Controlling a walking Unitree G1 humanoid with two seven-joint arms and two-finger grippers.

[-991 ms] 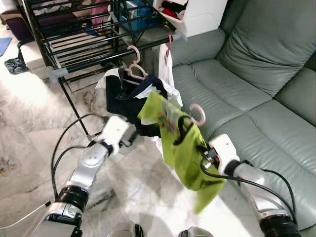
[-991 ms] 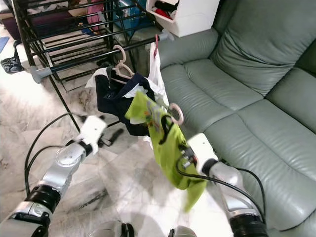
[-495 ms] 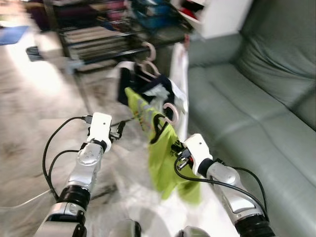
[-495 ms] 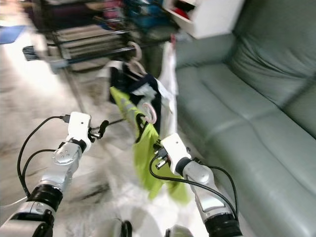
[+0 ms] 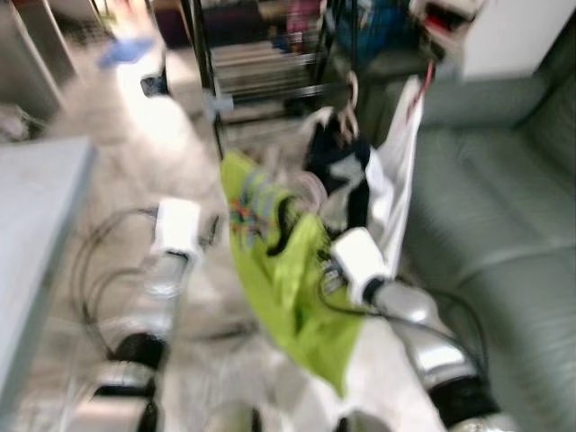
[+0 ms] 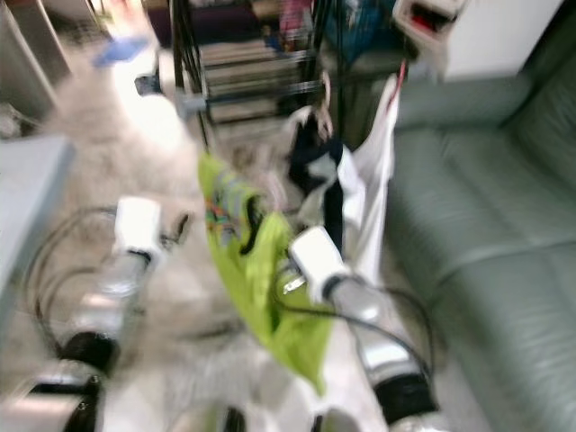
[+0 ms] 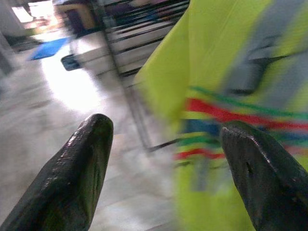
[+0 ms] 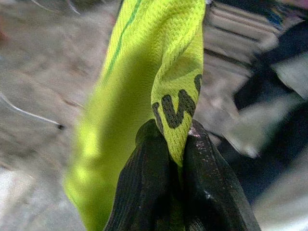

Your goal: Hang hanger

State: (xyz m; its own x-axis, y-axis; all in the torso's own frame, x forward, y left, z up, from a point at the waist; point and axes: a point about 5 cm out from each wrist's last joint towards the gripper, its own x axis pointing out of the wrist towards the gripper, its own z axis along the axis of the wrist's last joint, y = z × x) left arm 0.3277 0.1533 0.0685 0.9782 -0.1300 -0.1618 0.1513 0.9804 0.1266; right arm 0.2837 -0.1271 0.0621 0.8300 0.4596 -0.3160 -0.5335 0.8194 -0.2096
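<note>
Before the rack (image 5: 270,63), right tool (image 8: 175,159) pinches green shirt (image 5: 283,270).

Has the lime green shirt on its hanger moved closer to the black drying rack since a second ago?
Cannot tell: the head camera swung and blurred. The lime green shirt, in the right end effector, hangs below the black drying rack.

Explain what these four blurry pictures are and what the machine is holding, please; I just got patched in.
The two wide pictures come from the robot's head, looking down at its two silver arms. They are blurred because it is moving. The right gripper has its jaws pinched on a lime shirt, which seems to hang on a pink hanger. The left gripper is open, holding nothing, just beside the shirt. The two close pictures look out along each gripper's black fingers. Ahead stands a black drying rack with dark and white clothes hanging from it; a green sofa is on the right.
</note>
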